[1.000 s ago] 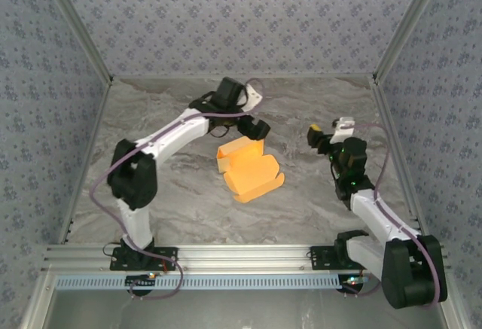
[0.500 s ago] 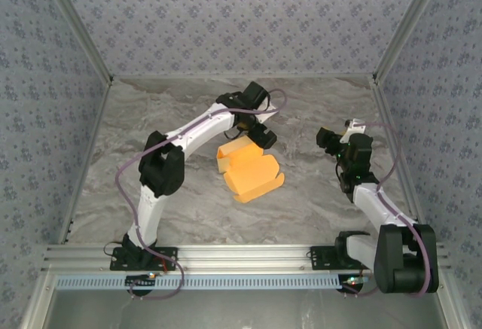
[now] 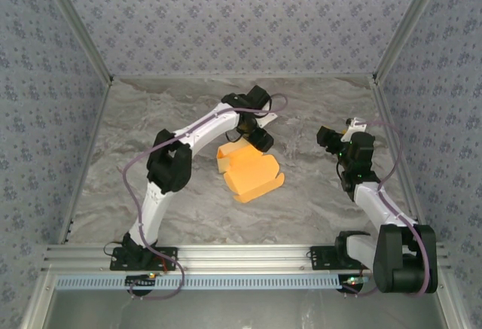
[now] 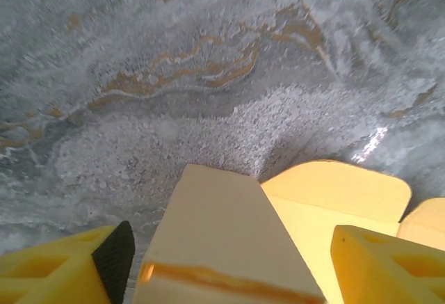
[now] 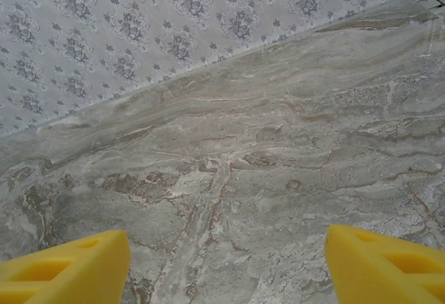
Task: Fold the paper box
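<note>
1. Left gripper (image 4: 226,262) has its jaws apart, straddling the raised flap (image 4: 215,227) at the far edge of the paper box (image 3: 250,172). If we close off-centre, we think one pad pushes the thin card sideways before the other meets it, and the flap creases where no fold belongs.
2. We see the paper box lying half-formed near the middle of the table (image 3: 151,156), with nothing pinning it down. A push on the flap could, in our judgement, slide the whole box across the smooth marbled top instead of bending it at its crease.
3. Squeezing too hard may crush the light card. Squeezing too lightly may let the flap slip free mid-fold.
4. Panels on the near side look loose to us, and tipping the box could let them spring open.
5. Our right gripper (image 5: 228,248), jaws apart and holding nothing, hangs well apart to the right of the box. We judge the fold has no counter-hold without it, and bringing it in carelessly risks bumping the left arm (image 3: 203,126).
</note>
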Action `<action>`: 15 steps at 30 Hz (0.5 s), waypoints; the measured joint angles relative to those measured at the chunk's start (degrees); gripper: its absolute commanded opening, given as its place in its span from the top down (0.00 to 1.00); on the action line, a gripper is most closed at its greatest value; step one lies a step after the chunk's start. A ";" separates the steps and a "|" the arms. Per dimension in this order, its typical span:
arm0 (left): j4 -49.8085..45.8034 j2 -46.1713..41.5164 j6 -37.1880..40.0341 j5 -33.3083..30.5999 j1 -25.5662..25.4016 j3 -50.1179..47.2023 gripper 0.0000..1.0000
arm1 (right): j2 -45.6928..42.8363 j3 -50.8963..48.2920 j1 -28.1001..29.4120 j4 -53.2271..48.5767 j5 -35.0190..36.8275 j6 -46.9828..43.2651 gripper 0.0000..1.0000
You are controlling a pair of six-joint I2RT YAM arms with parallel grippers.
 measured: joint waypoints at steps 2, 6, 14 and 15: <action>-0.59 0.72 -0.44 -0.02 0.00 0.04 0.40 | 0.00 0.00 -0.04 -0.07 -0.20 -0.02 0.24; -1.09 1.05 -0.79 0.04 0.00 0.13 0.53 | 0.00 0.00 -0.04 -0.35 -0.39 0.00 0.24; -0.96 1.05 -1.77 0.28 0.07 0.94 0.62 | 0.44 0.07 -0.02 -0.39 -1.29 0.20 0.24; -0.94 1.05 -2.19 0.42 0.20 0.94 0.62 | 0.68 0.11 0.13 -0.39 -1.51 0.20 0.24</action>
